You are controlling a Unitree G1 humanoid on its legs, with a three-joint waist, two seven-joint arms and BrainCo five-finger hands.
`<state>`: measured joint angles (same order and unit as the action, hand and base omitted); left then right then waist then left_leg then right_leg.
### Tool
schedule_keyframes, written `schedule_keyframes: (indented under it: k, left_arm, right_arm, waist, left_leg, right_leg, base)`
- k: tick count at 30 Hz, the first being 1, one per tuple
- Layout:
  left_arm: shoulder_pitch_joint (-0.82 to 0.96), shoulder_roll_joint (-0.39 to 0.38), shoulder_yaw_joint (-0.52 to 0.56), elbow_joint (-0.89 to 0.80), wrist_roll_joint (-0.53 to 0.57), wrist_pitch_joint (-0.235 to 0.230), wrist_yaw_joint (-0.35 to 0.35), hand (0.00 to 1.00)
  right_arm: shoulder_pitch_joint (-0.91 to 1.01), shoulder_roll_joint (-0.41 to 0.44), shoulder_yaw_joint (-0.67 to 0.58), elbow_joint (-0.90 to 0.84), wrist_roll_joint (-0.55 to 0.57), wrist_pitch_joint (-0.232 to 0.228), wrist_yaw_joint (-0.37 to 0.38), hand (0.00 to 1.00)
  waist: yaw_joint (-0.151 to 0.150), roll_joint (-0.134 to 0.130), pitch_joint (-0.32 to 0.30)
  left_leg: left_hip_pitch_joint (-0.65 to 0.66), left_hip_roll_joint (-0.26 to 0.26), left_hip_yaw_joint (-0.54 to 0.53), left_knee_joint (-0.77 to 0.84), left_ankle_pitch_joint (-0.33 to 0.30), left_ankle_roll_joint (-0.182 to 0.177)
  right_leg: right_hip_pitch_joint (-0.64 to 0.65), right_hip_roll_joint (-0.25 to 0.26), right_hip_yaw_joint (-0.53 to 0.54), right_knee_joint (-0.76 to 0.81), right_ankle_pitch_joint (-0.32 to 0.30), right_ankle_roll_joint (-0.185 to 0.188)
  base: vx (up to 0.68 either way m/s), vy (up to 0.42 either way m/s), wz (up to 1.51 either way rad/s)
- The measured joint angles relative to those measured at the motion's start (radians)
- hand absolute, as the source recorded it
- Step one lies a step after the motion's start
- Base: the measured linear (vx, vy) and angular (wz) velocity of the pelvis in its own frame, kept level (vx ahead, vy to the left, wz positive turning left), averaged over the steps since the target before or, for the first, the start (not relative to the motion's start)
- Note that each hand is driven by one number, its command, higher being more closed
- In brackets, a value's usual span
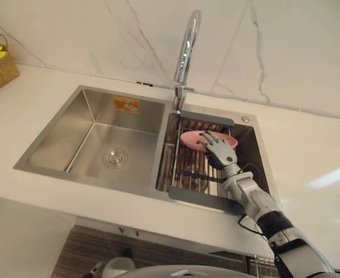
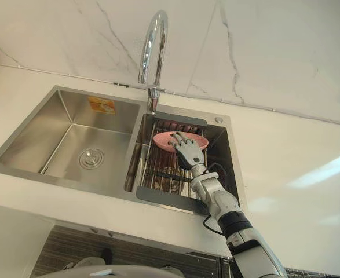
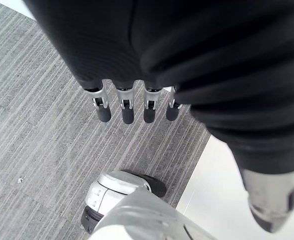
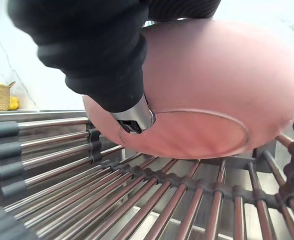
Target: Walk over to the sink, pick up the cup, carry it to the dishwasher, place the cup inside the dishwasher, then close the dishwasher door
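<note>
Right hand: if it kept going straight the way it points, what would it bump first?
The pink bowl on the sink rack, most likely: the right hand looks to be touching it now.

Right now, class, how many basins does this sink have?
2. The left basin has a round drain; the right basin holds a wire rack with a pink bowl under the right robot hand.
</note>
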<state>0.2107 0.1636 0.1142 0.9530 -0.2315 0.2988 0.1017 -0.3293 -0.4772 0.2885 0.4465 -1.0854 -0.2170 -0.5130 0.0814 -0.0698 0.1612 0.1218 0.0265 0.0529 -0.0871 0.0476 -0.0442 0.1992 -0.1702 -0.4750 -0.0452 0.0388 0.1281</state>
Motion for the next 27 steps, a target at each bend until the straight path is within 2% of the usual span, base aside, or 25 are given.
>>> schedule_keyframes:
  k: [8, 17, 26, 27]
  left_arm:
    - [0.008, -0.005, 0.001, -0.001, 0.000, -0.001, 0.000, 0.00]
    - [0.013, -0.009, 0.004, -0.002, 0.003, 0.007, 0.000, 0.00]
    - [0.016, -0.013, 0.021, -0.002, 0.026, 0.008, 0.000, 0.00]
    - [0.015, -0.011, 0.021, -0.002, 0.029, 0.009, 0.000, 0.00]
  right_arm:
    - [-0.025, -0.006, -0.079, -0.070, 0.040, 0.015, -0.042, 1.00]
    - [-0.049, -0.007, -0.138, -0.243, 0.104, 0.013, -0.033, 1.00]
    - [-0.065, -0.007, -0.147, -0.319, 0.121, -0.007, -0.006, 1.00]
    - [-0.065, -0.007, -0.147, -0.319, 0.141, -0.007, 0.018, 0.00]
  waist:
    - [-0.007, 0.008, -0.004]
    - [-0.011, 0.012, -0.009]
    - [-0.024, 0.004, -0.015]
    - [-0.024, 0.001, -0.017]
  left_leg:
    - [0.001, 0.001, 0.004, 0.000, 0.003, -0.002]
    - [0.004, 0.002, 0.028, 0.000, 0.005, 0.001]
    - [0.006, 0.003, 0.056, 0.000, 0.006, 0.002]
    - [0.006, 0.004, 0.059, 0.000, 0.006, 0.002]
  right_leg:
    - [-0.002, 0.000, 0.006, 0.000, 0.004, -0.001]
    - [-0.010, 0.000, 0.029, -0.007, 0.019, -0.003]
    - [-0.023, 0.000, 0.065, -0.011, 0.030, -0.004]
    - [-0.025, 0.000, 0.068, -0.012, 0.030, -0.004]
  base:
    - [0.00, 0.000, 0.00]
    - [-0.01, 0.008, -0.07]
    - [-0.01, 0.013, -0.09]
    - [-0.01, 0.006, -0.09]
